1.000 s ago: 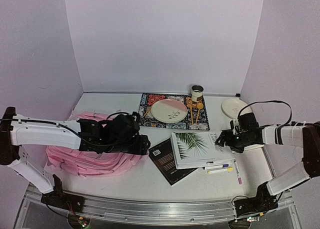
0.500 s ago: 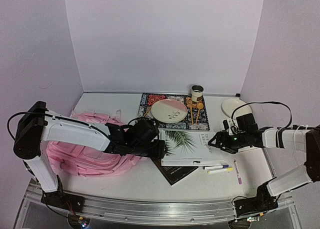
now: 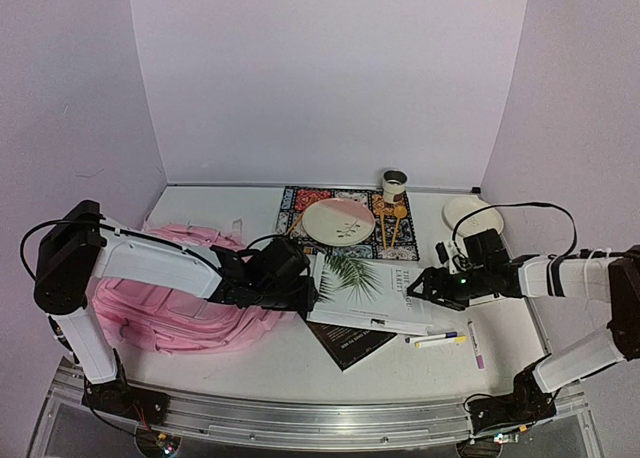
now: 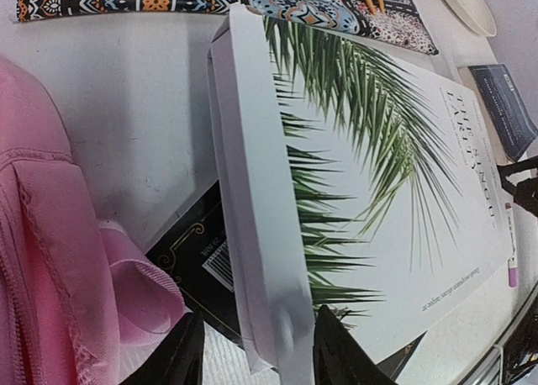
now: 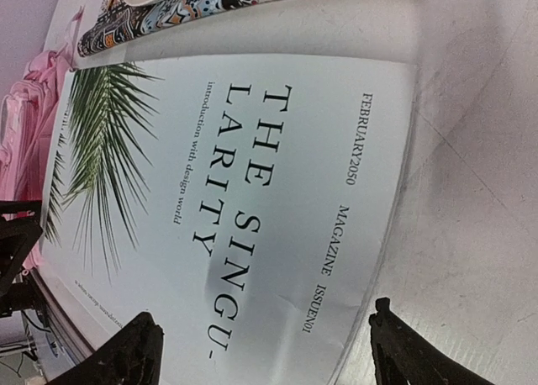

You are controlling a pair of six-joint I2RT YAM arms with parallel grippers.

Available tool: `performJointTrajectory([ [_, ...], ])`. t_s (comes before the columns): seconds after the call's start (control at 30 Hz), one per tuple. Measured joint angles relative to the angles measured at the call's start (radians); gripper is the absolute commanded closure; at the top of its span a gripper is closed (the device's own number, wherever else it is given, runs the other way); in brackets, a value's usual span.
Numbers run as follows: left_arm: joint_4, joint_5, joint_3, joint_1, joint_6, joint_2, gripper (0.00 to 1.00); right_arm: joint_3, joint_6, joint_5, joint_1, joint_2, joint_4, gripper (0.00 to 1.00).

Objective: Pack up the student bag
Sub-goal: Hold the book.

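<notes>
Our white-and-black left arm (image 3: 150, 261) reaches from the left edge of the frame toward the centre, low and nearly level, ending in its black left hand (image 3: 298, 292). Its fingers (image 4: 181, 355) stand partly apart, and we cannot tell whether they pinch. Our white-and-black right arm (image 3: 560, 275) stretches in from the right edge, its black right hand (image 3: 420, 285) pointing left, fingers (image 5: 139, 355) spread wide.

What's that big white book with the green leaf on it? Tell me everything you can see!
It's a white magazine with a green palm leaf and black letters, THE SINGU-LARITY, issue one. It lies partly on a black book, next to the pink student bag. The left gripper straddles its spine end; the open right gripper straddles the opposite edge.
</notes>
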Motion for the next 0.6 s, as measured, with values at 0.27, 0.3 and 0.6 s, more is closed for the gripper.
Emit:
performJointTrajectory([
  [0.27, 0.001, -0.003, -0.017, 0.012, -0.014, 0.002, 0.69, 0.000, -0.003, -0.004, -0.044, 0.034, 0.016, 0.11],
  [0.3, 0.002, -0.004, -0.019, 0.013, -0.015, 0.002, 0.69, 0.000, -0.003, -0.007, -0.048, 0.041, 0.023, 0.10],
  [0.6, 0.004, 0.000, -0.029, 0.018, -0.018, 0.018, 0.71, 0.000, 0.010, -0.064, -0.078, 0.124, 0.114, 0.07],
])
